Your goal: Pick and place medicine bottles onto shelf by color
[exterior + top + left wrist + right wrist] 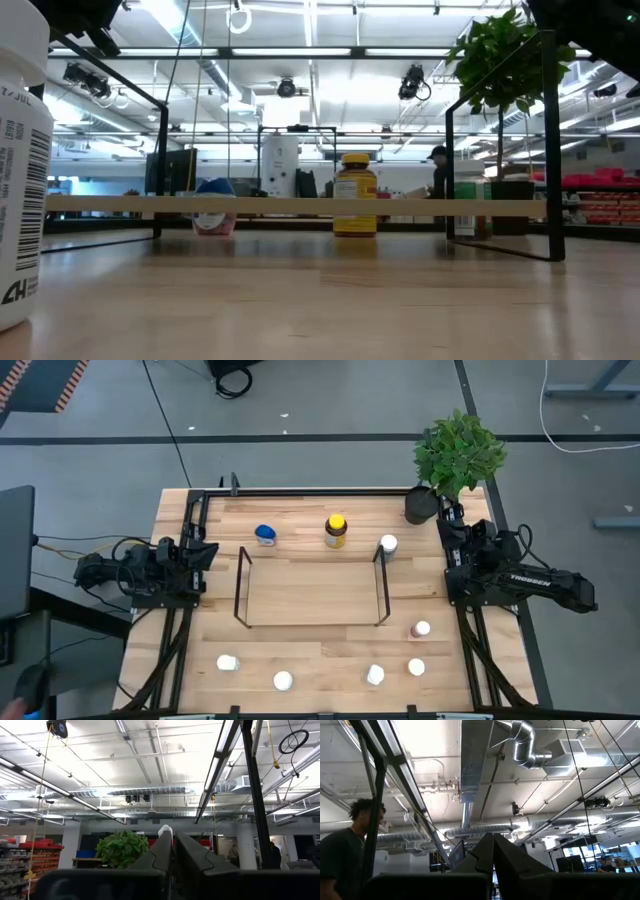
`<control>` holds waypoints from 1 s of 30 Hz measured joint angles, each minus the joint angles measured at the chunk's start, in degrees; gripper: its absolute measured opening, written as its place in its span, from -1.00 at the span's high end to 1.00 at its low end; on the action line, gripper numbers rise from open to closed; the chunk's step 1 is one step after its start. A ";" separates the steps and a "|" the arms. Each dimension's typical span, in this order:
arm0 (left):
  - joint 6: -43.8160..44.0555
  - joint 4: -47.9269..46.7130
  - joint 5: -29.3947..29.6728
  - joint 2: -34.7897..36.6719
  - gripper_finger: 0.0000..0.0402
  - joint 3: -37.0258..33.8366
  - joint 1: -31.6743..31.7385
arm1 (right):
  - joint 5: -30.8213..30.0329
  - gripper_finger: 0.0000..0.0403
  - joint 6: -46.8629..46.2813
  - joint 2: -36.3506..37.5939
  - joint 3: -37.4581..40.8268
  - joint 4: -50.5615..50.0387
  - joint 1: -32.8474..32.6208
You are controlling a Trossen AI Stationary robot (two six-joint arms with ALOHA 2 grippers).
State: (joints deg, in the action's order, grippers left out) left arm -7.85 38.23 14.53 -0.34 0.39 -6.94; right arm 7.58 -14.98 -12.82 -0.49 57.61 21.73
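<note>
shelf: low wooden board with upright black thin-rod metal end frames, sitting mid-table, nothing on it
far-row bottles: blue-capped small round bottle (265, 535), larger amber bottle with yellow cap (336, 531), white-capped small bottle (388, 545) just beside the shelf's right end frame; all three lying beyond the shelf's far side, apart from each other
right-side bottle: pinkish white-capped small bottle (421, 629) standing just off the shelf's near right corner
near-row bottles: four white small bottles along the near edge, at (228, 662), (283, 681), (375, 675) and (416, 668), all well apart from the shelf
low view: amber bottle showing upright behind the shelf board; a white barcoded bottle (20, 190) filling the left edge close to the camera, which bottle it is I cannot tell
left end effector: (173, 851) clenched, holding nothing, parked at the table's left edge, pointing up toward the ceiling
right end effector: (493, 851) clenched, holding nothing, parked at the table's right edge, also pointing up
table: light wooden plank table (310, 585) carrying everything
plant: leafy green plant in black pot (455, 460) sitting at the far right corner
person: dark-shirted person (347, 855) showing at the edge of the right wrist view, off the table
</note>
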 joint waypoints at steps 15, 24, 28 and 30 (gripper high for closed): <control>0.01 0.01 -0.01 0.02 0.86 -0.01 0.00 | -0.01 0.91 0.00 0.00 0.01 -0.01 -0.01; -0.01 0.00 0.01 0.02 0.84 0.00 0.00 | -0.01 0.91 0.00 0.02 0.00 -0.01 0.00; 0.00 0.00 0.01 0.01 0.87 0.01 0.00 | 0.00 0.91 0.01 0.00 0.00 -0.01 0.00; -0.01 0.01 0.01 0.00 0.87 -0.01 0.00 | -0.01 0.91 0.01 0.00 0.00 0.02 -0.02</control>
State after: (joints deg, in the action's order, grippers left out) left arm -7.85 38.24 14.54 -0.34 0.39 -6.94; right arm 7.57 -14.97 -12.82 -0.49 57.63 21.71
